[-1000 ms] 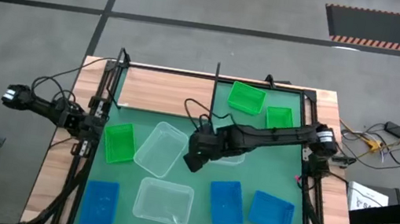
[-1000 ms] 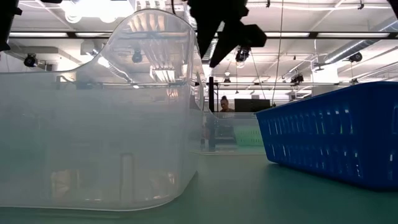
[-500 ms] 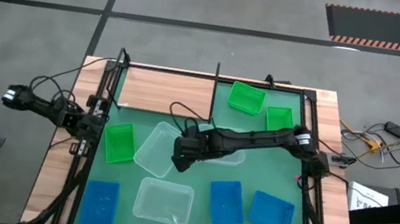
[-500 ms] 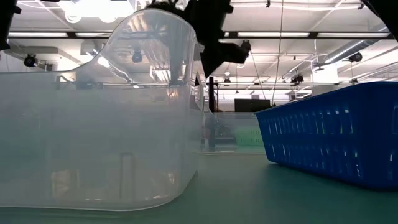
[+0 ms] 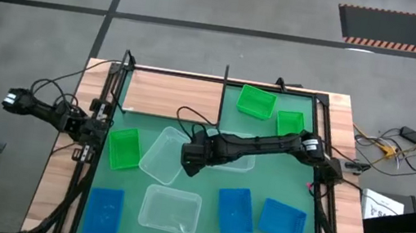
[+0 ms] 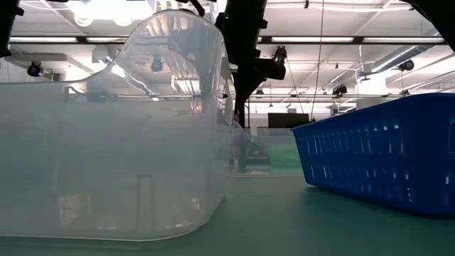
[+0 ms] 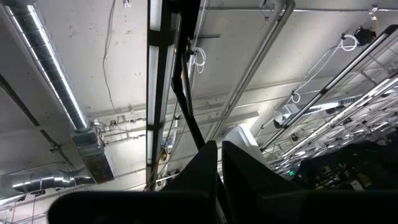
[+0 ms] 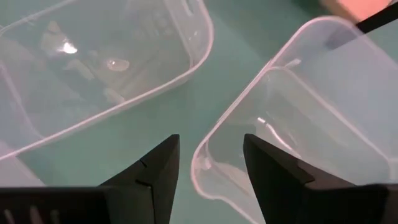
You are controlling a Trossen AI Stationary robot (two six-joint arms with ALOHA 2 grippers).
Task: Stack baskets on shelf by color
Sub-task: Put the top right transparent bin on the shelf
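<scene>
My right gripper (image 5: pixel 190 158) is open and hangs over the near right corner of a tilted clear basket (image 5: pixel 166 154) in the middle of the green mat. In the right wrist view its fingers (image 8: pixel 211 163) stand on either side of this basket's corner rim (image 8: pixel 205 152), one over the inside and one over the mat, touching nothing. A second clear basket (image 5: pixel 170 210) lies nearer, and a third (image 5: pixel 241 161) lies under my right arm. The wooden shelf (image 5: pixel 170 94) is at the far left of the table. My left gripper (image 5: pixel 14 99) is parked over the table's left edge, shut and pointing up.
Green baskets lie at the far side (image 5: pixel 256 101) (image 5: pixel 290 122) and the left (image 5: pixel 123 148). Blue baskets lie at the near left (image 5: pixel 104 208) and near right (image 5: pixel 235 211) (image 5: pixel 282 220). Black uprights (image 5: pixel 223 94) stand by the shelf. A person shows far off in the room.
My right gripper has gone toward the table's left edge and come down, from beside the third clear basket to the corner of the tilted clear basket. The baskets have stayed where they were.
</scene>
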